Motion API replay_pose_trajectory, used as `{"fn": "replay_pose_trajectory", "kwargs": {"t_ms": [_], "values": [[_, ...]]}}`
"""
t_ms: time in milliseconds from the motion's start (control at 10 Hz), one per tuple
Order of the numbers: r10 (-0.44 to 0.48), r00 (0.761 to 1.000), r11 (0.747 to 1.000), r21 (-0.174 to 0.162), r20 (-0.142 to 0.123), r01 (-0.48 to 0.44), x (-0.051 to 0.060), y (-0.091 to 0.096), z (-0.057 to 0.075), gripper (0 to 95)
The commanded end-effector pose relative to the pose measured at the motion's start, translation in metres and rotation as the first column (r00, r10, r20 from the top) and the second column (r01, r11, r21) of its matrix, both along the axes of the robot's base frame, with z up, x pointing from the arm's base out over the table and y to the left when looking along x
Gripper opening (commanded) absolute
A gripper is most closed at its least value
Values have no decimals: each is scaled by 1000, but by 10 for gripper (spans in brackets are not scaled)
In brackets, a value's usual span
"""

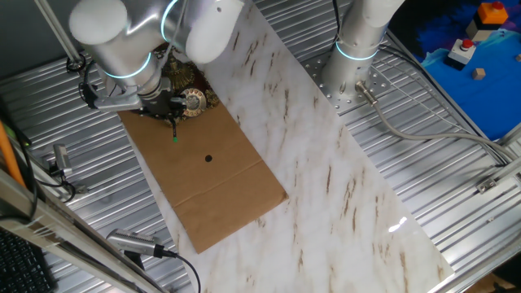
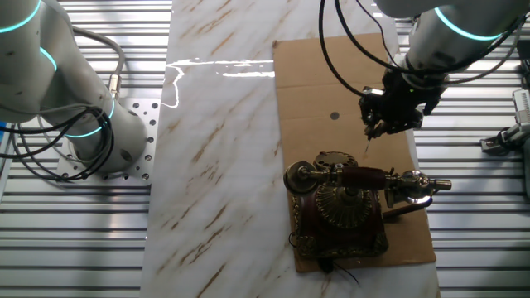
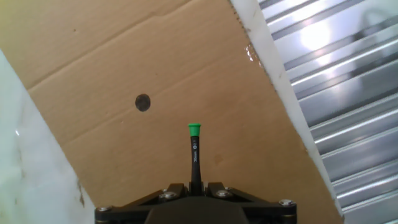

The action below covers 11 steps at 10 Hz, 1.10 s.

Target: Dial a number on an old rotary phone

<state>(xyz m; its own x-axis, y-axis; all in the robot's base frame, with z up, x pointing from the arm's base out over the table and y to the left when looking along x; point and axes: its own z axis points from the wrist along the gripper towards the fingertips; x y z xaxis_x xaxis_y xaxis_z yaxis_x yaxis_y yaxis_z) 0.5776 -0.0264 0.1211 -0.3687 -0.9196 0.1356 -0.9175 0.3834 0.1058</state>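
The old rotary phone stands on the near end of a brown cardboard sheet, dark red-brown with gold trim, round dial on top and its brass-ended handset resting across it. In one fixed view the phone is partly hidden behind the arm. My gripper hangs above the cardboard just beyond the phone, shut on a thin black stick with a green tip. In the hand view the gripper holds the stick pointing at bare cardboard. The phone is out of the hand view.
A small dark round spot marks the cardboard. The cardboard lies on a white marble strip, with ribbed metal tabletop on both sides. A second arm's base stands beside the strip. A blue tray with objects sits far right.
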Motion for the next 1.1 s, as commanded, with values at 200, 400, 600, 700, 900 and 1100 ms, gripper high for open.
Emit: {"fn": "replay_pose_trajectory", "kwargs": {"t_ms": [200,400,600,700,900,1100], "values": [[-59,998,998,-1,-13,59,1,-1,-2,0],[-67,998,998,7,-13,67,2,-1,-2,0],[-83,996,997,-8,-10,83,2,-1,-3,0],[-90,996,996,-8,-9,90,2,-1,-3,0],[-77,997,997,-7,-8,77,2,-1,-3,0],[-86,996,996,28,34,85,2,-4,-2,0]]}}
